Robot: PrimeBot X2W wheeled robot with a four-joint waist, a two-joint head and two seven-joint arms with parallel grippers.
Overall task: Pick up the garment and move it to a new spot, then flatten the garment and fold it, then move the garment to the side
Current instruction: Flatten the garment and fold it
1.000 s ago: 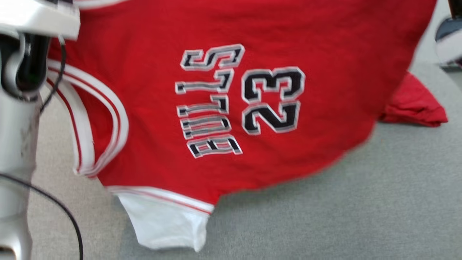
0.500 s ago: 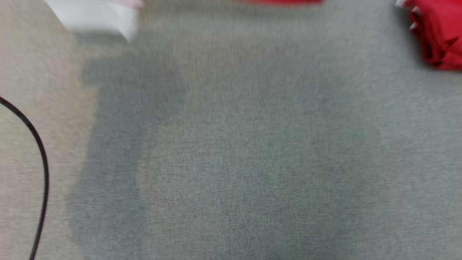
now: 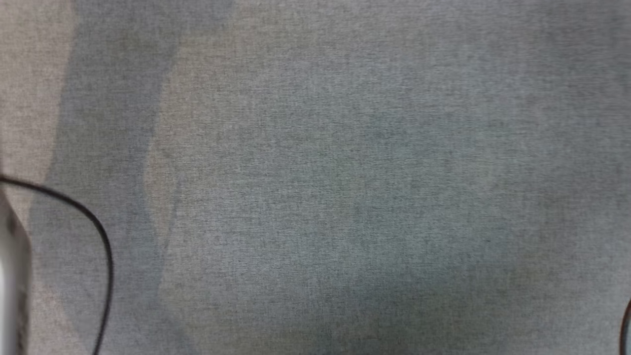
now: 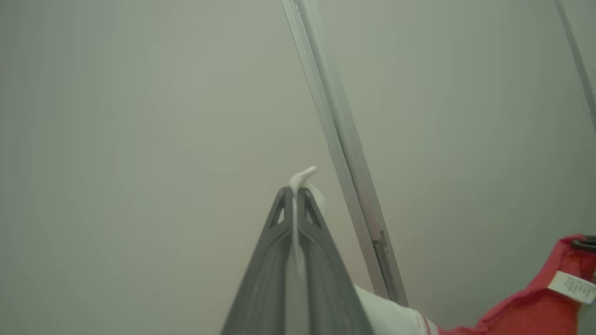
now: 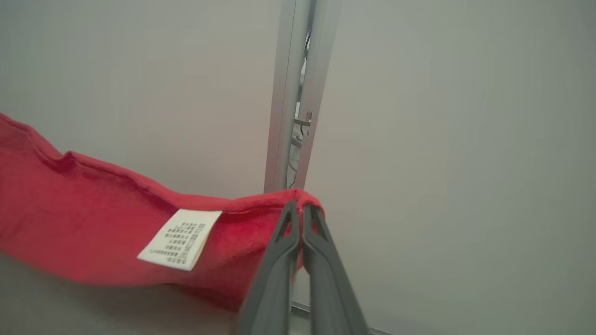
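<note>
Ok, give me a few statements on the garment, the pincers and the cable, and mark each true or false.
1. The left pincer is shut on white cloth of the garment. True.
2. The right pincer stands open, gripping nothing. False: it is shut on the garment's red edge.
3. A white label sits on the red cloth. True.
4. The cable over the grey surface is red. False: it is black.

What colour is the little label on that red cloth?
The label is white with dark print, clearest in the right wrist view.
</note>
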